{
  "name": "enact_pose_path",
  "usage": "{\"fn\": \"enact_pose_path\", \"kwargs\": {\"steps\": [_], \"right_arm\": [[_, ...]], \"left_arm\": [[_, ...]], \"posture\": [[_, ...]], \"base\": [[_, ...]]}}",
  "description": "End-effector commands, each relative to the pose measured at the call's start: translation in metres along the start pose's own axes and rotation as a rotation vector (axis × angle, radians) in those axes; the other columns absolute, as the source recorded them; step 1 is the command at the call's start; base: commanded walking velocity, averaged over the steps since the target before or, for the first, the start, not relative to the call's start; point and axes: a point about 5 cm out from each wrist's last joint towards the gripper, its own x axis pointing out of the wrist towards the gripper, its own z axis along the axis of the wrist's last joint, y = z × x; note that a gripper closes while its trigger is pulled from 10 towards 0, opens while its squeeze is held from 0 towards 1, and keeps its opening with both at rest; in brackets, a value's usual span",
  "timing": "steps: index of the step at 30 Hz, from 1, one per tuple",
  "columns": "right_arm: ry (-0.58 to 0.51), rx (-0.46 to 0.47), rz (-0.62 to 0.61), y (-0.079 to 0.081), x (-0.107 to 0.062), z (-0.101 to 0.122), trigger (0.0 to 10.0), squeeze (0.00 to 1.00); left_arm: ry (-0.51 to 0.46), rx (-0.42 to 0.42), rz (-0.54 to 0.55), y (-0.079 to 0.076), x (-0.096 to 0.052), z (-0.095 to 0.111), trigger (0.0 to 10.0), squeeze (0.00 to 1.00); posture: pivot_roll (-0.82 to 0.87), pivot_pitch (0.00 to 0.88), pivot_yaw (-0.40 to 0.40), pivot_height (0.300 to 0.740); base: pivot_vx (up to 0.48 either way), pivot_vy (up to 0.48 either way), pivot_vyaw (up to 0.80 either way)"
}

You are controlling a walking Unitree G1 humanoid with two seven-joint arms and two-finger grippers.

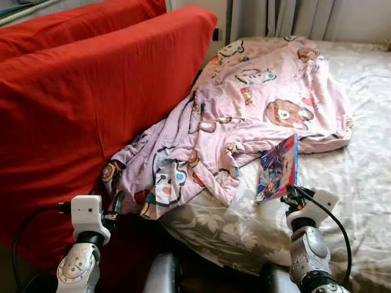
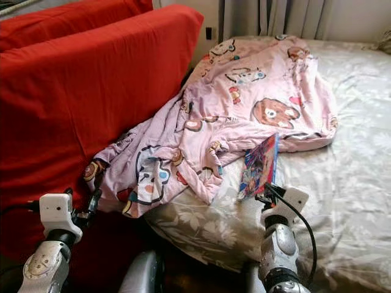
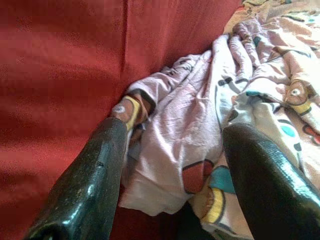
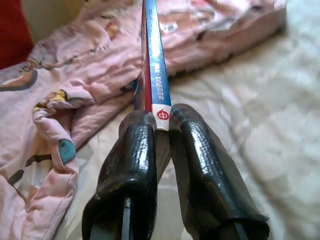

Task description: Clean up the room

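- Head views: your right pincer [image 1: 291,194] holds a thin book [image 1: 278,168] by its lower edge, upright over the bed [image 1: 360,183], just beside the hem of the pink cartoon-print blanket [image 1: 244,116]. The book looks light and stiff – a glossy cover, likely slippery, so a narrow edge grip may let it pivot or slide. Judgement: a hold deeper onto the covers would be steadier.
- Head views, surroundings: the blanket sprawls from the far end of the bed down to the near edge, one corner wedged against the red sofa cushion [image 1: 79,104]. It is soft, limp and bulky; expect it to drag and bunch, not lift cleanly. Curtains [image 1: 293,15] hang beyond the bed.
- Left wrist view: your left pincer [image 3: 172,165] stands wide, fingers [image 3: 90,185] either side of the blanket's crumpled corner, the red cushion right beside one finger. Nothing is gripped. If you take the blanket, a thick fold here gives more purchase than a single layer – the cushion crowds that side.
- Right wrist view: the two black fingers [image 4: 135,160] are closed narrow on the book's spine end, the red-and-white spine label sitting at the fingertips. Only a small part of the book lies between the pads, so I judge the hold as shallow. Blanket folds lie just beside the book; the bare floral sheet [image 4: 260,130] on the other side offers the freer path.
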Motion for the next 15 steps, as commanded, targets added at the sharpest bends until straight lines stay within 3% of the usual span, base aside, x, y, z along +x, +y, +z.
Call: {"fn": "enact_pose_path", "kwargs": {"steps": [1, 2, 4, 5, 10, 15], "right_arm": [[-0.071, -0.072, 0.095, 0.009, 0.001, 0.012, 0.0, 0.00], [-0.076, -0.111, 0.141, 0.013, -0.001, 0.012, 0.8, 0.00], [-0.070, -0.176, 0.207, 0.017, -0.006, 0.011, 0.8, 0.00], [-0.067, -0.192, 0.225, 0.019, -0.007, 0.010, 10.0, 0.00], [-0.062, -0.212, 0.217, 0.018, -0.007, 0.011, 10.0, 0.00], [-0.054, -0.221, 0.226, 0.026, -0.005, 0.014, 10.0, 0.00]], "left_arm": [[0.004, -0.012, 0.029, 0.003, 0.000, -0.004, 10.0, 0.00], [0.009, -0.025, 0.041, 0.003, 0.000, -0.006, 10.0, 0.00], [0.023, -0.045, 0.060, 0.003, 0.000, -0.012, 10.0, 0.00], [0.030, -0.050, 0.064, 0.003, 0.001, -0.014, 10.0, 0.00], [0.038, -0.067, 0.058, -0.005, 0.007, -0.019, 10.0, 0.00], [0.060, -0.063, 0.048, -0.007, 0.006, -0.029, 10.0, 0.00]], "posture": [[0.09, 0.000, 0.028, 0.581], [0.09, 0.000, 0.026, 0.581], [0.08, 0.000, 0.020, 0.581], [0.07, 0.000, 0.016, 0.581], [0.05, 0.000, 0.008, 0.581], [0.05, 0.000, 0.006, 0.616]], "base": [[0.000, 0.000, 0.00], [0.000, 0.000, 0.00], [0.000, 0.000, 0.00], [0.000, 0.000, 0.00], [0.000, 0.000, 0.00], [0.000, 0.000, 0.00]]}}
